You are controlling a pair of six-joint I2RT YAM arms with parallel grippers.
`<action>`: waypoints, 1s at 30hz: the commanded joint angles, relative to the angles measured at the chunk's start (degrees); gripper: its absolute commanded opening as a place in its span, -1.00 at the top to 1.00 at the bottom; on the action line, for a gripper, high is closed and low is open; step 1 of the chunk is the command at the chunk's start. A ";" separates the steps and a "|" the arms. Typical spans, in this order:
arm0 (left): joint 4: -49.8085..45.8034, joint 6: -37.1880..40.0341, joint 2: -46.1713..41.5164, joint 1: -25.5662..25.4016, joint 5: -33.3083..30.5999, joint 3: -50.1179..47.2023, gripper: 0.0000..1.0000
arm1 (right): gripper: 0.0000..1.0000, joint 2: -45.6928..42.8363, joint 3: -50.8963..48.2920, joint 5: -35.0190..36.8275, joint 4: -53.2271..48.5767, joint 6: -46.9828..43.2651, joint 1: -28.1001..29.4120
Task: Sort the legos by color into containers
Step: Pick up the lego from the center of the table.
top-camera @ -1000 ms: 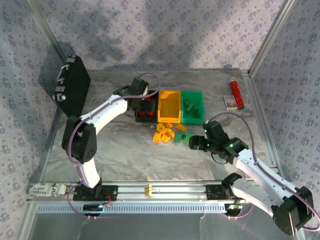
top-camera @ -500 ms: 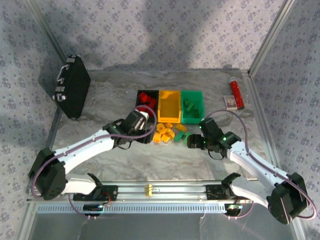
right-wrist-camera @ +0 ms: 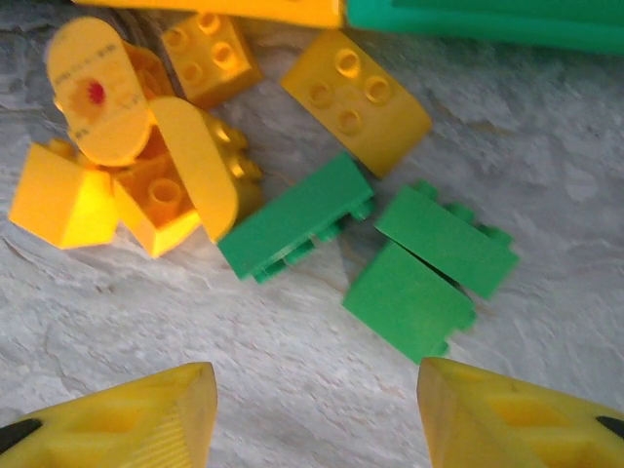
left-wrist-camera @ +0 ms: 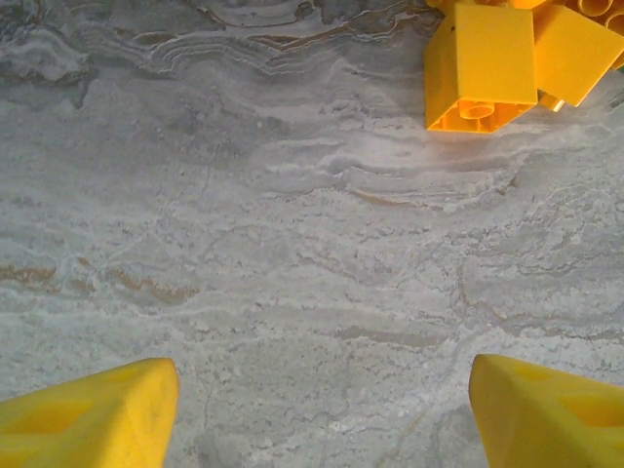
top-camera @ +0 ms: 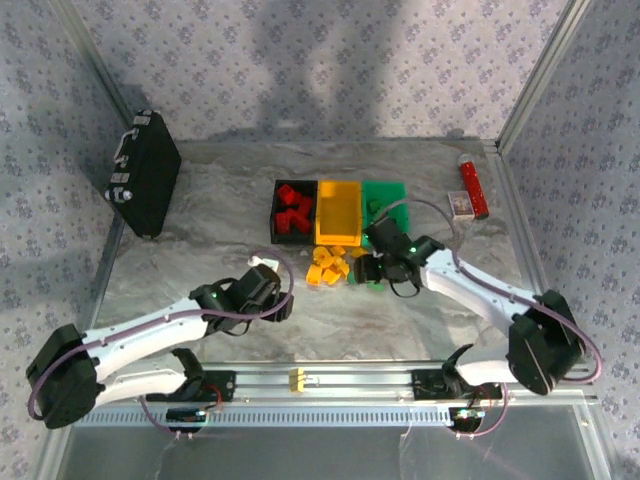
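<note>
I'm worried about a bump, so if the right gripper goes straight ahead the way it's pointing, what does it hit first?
Probably the green bricks lying on the table just ahead of the open right gripper; depth is hard to judge.

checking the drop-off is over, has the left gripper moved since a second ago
Yes. In the top view the left gripper has pulled back from over the black bin toward the near edge of the table, and is now well clear of the bin.
</note>
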 commanded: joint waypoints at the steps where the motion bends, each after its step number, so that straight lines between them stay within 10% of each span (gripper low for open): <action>1: -0.04 -3.40 -3.02 -0.87 -2.27 -1.62 -0.56 | -0.14 5.19 4.50 4.20 -3.56 6.38 1.39; 30: -2.15 -6.59 -12.29 -1.80 -3.91 -7.66 -0.48 | -0.03 22.50 12.73 8.91 -5.39 21.93 3.27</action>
